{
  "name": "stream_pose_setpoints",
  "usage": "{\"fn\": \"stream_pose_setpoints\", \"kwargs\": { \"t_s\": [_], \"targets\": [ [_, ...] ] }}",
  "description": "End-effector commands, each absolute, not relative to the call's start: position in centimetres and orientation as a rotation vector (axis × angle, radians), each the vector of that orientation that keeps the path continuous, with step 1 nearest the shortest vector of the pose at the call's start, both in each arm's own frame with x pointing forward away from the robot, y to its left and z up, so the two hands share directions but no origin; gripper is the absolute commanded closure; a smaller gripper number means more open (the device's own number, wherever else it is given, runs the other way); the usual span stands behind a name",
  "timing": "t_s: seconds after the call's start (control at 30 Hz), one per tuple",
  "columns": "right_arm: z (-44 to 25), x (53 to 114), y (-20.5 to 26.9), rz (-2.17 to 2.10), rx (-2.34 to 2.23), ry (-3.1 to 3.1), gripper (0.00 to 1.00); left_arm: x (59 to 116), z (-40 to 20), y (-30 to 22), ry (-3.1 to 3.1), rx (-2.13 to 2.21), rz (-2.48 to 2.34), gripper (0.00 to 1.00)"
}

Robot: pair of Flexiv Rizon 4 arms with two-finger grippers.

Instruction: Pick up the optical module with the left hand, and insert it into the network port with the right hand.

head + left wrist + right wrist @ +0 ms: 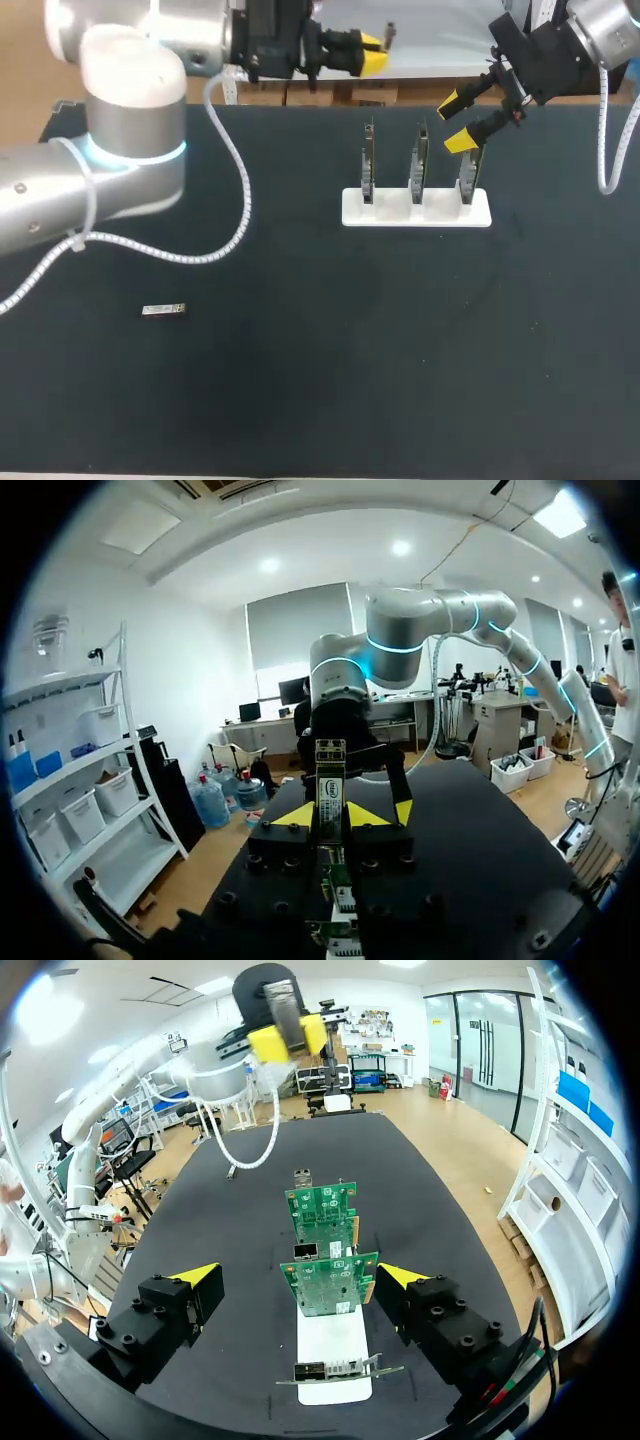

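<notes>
Left fingers: My left gripper (372, 55) hung over the far edge of the dark surface (330, 390). Its yellow-tipped fingers were clamped from two sides on the optical module (330, 775).
Optical module: It stood upright between the left fingers and rose past their tips. It was off the surface and well apart from the network cards (420, 162).
Right fingers: My right gripper (458, 120) hovered at the far right of the surface, above the right-hand card. Its fingers were spread wide and held nothing.
Network cards: Three green cards stood upright in a row, slotted into a white base (415, 210) in the middle of the surface. In the right wrist view they lined up one behind another, ahead of and between the parted right fingers. No finger could be seen touching them.
Port bracket: The nearest card's metal bracket (335, 1369), with its port openings, lay closest under the right fingers, at the near end of the white base.
Second module: A small silver module (163, 311) lay flat on the surface on my left side. It was well apart from both grippers and from the base.
Face to face: Each wrist view showed the other gripper across the surface. The module held in the left fingers sat beyond the row of cards as seen from the right.
</notes>
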State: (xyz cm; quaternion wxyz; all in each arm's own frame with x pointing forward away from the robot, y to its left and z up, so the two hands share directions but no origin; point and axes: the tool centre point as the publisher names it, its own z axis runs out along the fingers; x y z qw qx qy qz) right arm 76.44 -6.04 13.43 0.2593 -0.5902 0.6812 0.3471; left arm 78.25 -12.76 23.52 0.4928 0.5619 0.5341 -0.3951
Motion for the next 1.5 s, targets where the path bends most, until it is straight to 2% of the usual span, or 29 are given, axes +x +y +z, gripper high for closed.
{"fn": "stream_pose_setpoints", "kwargs": {
  "t_s": [0.03,0.4,0.9,1.5],
  "targets": [
    [13.4,76.3,-6.0,0.937,-1.597,1.847,0.0,78.1,22.6,-14.2,1.263,1.317,-1.01,1.0],
    [13.4,76.3,-6.0,0.937,-1.597,1.847,0.0,77.5,21.1,-16.9,1.222,1.337,-1.099,1.0],
    [13.4,76.3,-6.0,0.937,-1.597,1.847,0.0,77.8,18.5,-17.7,1.174,1.379,-1.186,1.0],
    [13.4,76.3,-6.0,0.937,-1.597,1.847,0.0,77.3,18.1,-18.5,1.23,1.296,-1.18,1.0]
  ]
}}
